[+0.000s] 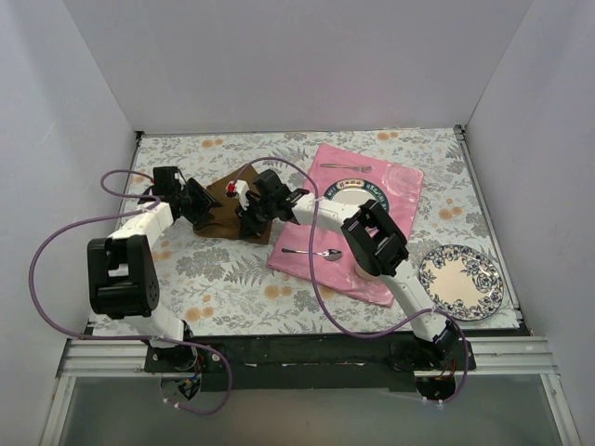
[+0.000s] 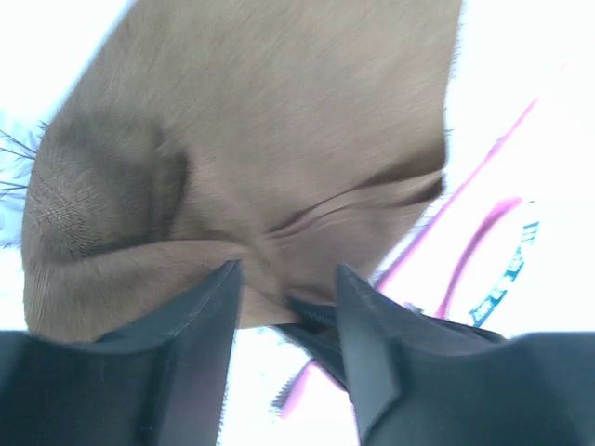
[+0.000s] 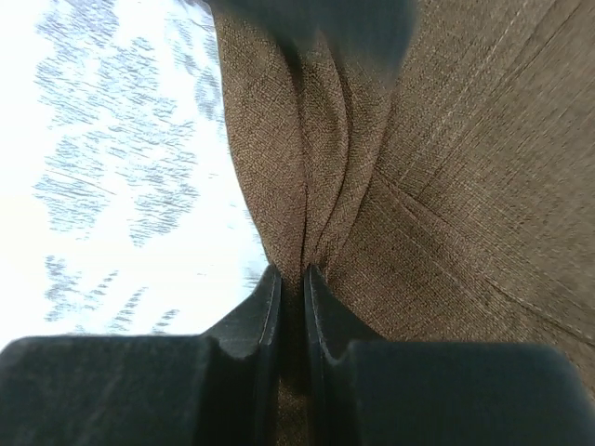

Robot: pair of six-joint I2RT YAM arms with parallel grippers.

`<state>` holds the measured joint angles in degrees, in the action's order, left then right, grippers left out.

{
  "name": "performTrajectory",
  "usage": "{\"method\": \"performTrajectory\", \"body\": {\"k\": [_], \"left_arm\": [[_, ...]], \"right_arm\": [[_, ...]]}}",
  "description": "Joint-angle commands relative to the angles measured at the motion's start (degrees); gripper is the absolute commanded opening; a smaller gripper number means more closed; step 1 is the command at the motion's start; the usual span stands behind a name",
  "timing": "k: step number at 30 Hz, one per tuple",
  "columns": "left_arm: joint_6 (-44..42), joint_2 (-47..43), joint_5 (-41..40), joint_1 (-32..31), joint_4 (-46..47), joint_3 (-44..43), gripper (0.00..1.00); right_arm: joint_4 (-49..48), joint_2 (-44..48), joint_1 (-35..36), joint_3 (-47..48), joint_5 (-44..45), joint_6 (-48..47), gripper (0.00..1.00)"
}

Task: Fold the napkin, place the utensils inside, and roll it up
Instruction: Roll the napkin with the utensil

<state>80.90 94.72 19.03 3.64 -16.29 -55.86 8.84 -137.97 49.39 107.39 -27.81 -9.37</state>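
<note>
The dark brown napkin (image 1: 226, 197) lies rumpled on the floral tablecloth, left of the pink cloth (image 1: 390, 190). My right gripper (image 1: 249, 221) is shut on a pinched fold of the napkin (image 3: 465, 186), with the cloth bunching up from its jaws (image 3: 292, 274). My left gripper (image 1: 206, 209) is at the napkin's left side. Its jaws (image 2: 284, 283) stand apart, tips at the edge of the napkin (image 2: 260, 121). A silver fork (image 1: 346, 167) lies at the far edge of the pink cloth. A silver spoon (image 1: 314, 253) lies on its near left part.
A patterned plate (image 1: 460, 282) sits at the right front of the table. Another patterned plate (image 1: 358, 193) shows on the pink cloth behind the right arm. White walls close in the left, back and right sides.
</note>
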Motion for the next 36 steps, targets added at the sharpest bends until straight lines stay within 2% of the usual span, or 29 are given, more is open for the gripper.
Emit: {"method": "performTrajectory", "body": {"k": [1,6,7,9,14,18,23,31,34,36], "left_arm": [[0.1,-9.7,-5.8,0.4,-8.3,-2.1,0.52],[3.5,-17.7,-8.5,0.4,-18.2,1.8,0.57],[4.6,-18.6,-9.3,0.4,-20.1,2.5,0.61],[7.7,-20.8,-9.1,0.4,-23.9,3.5,0.62],[15.3,-21.9,-2.2,0.4,-22.4,11.5,0.65],[18.9,-17.8,-0.7,0.1,-20.6,12.8,0.65],[21.5,-15.2,-5.5,-0.4,-19.7,11.3,0.64],[23.9,-8.9,-8.5,-0.9,-19.0,9.8,0.61],[23.8,-7.4,-9.6,-1.1,-17.6,9.3,0.55],[22.9,-6.2,-10.9,-1.2,-17.6,8.3,0.47]], "right_arm": [[4.5,-3.8,0.4,-6.7,-8.9,14.1,0.01],[-7.9,-2.6,0.4,-13.3,-14.5,30.7,0.01],[-11.0,-2.6,0.5,-14.0,-15.1,32.7,0.01],[-15.3,-2.3,0.4,-16.3,-16.4,36.8,0.01],[-22.5,-2.9,-0.3,-18.6,-17.9,45.4,0.02],[-23.8,-3.2,-0.3,-19.5,-17.6,47.1,0.02],[-23.7,-2.9,-0.4,-19.4,-16.9,46.7,0.02],[-22.0,-2.3,-0.4,-18.8,-15.5,44.4,0.02],[-21.9,-1.9,-0.3,-19.0,-15.2,43.7,0.02],[-21.4,-1.7,-0.3,-19.1,-14.9,43.1,0.01]]}}
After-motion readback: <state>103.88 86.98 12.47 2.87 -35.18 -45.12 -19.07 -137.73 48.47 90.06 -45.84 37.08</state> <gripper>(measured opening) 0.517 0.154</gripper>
